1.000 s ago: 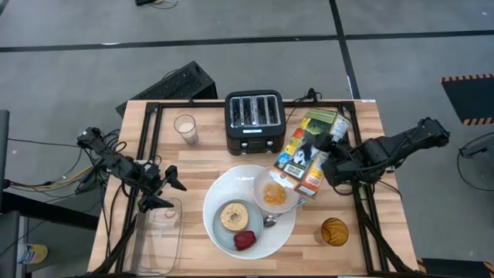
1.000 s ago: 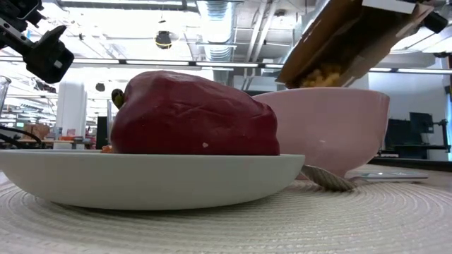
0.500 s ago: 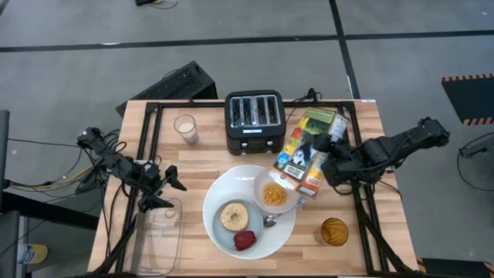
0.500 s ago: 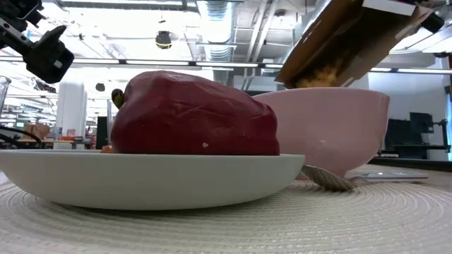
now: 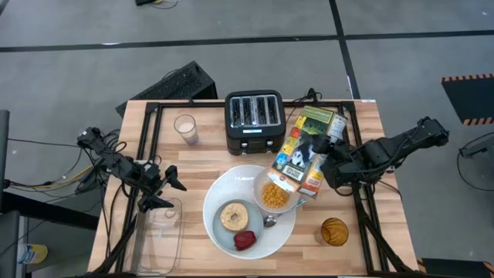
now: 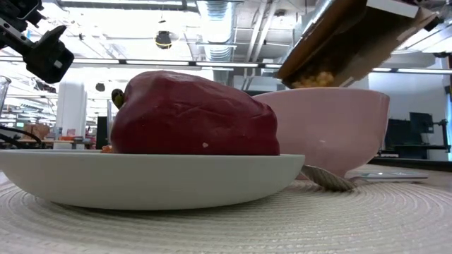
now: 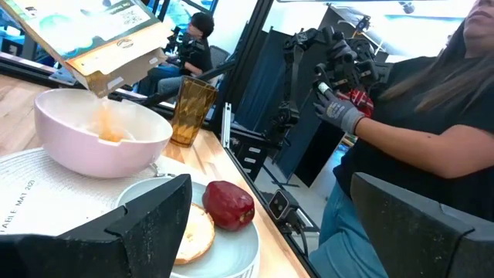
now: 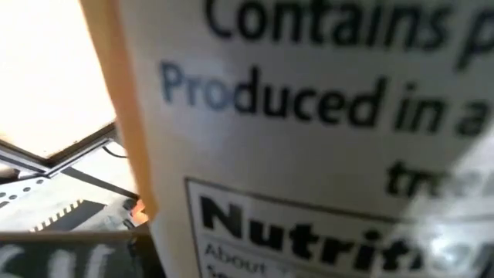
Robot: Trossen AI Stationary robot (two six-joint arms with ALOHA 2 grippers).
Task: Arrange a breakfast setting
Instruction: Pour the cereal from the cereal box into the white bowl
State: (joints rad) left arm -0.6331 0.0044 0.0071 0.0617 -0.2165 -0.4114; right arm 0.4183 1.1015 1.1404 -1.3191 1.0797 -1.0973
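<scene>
A pink bowl (image 5: 274, 195) holding orange cereal (image 5: 272, 194) stands on the large white plate (image 5: 224, 189), at its right side. The pale blue-grey plate (image 5: 231, 232) carries the tan bagel (image 5: 233, 216) and the red food piece (image 5: 245, 240). The spoon (image 5: 269, 220) lies beside the bowl. My right gripper (image 5: 330, 158) is shut on a cereal box (image 5: 307, 148) tipped over the bowl. My left gripper (image 5: 165, 191) is open and empty above a clear tray (image 5: 158, 235) at the table's left. My right gripper holds the cereal box by its right side (image 5: 323, 161), about midway along it, coming level from the table's right. The box fills the right wrist view (image 8: 309, 154) and hides the fingers. The box is lifted clear and tilted, its open end (image 6: 318, 74) over the bowl, cereal falling out.
A black four-slot toaster (image 5: 254, 120) stands at the far middle, a clear glass (image 5: 185, 128) to its left. An amber cup (image 5: 334, 231) stands near the front right. In the left wrist view a person (image 7: 417, 116) sits beyond the table's near edge.
Cereal has kept falling from the tilted box, and the orange heap in the bowl has grown. The box's open end has stayed over the bowl.
</scene>
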